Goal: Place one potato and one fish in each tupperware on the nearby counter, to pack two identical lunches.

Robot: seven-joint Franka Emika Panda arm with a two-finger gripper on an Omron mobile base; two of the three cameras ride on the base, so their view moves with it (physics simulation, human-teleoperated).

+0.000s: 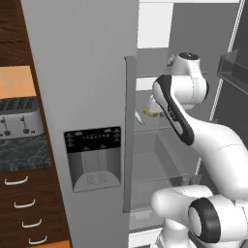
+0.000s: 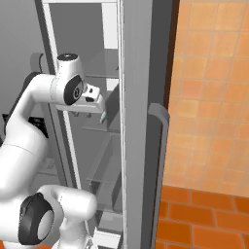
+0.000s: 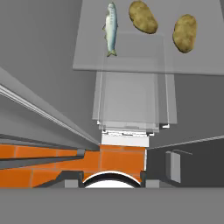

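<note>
Arm reaches into the open fridge (image 1: pixel 87 97). Gripper (image 2: pixel 103 108) sits above a glass shelf (image 3: pixel 87 52); whether its jaws are apart cannot be told, nor any hold. Ahead of it on that shelf lie one fish (image 3: pixel 111 28) and, just beside, two potatoes (image 3: pixel 143 16) (image 3: pixel 184 33), apart from each other.

Inside the open fridge (image 1: pixel 87 97), a fish (image 3: pixel 111 29) and two potatoes are lying side by side on a glass shelf (image 3: pixel 144 65). In the hand view, the fish is sitting left of the nearer potato (image 3: pixel 143 16), with the other potato (image 3: pixel 184 33) further right, apart. Left of the fridge, a toaster (image 1: pixel 19 118) is standing on the counter (image 1: pixel 24 157), above drawers (image 1: pixel 26 208).
</note>
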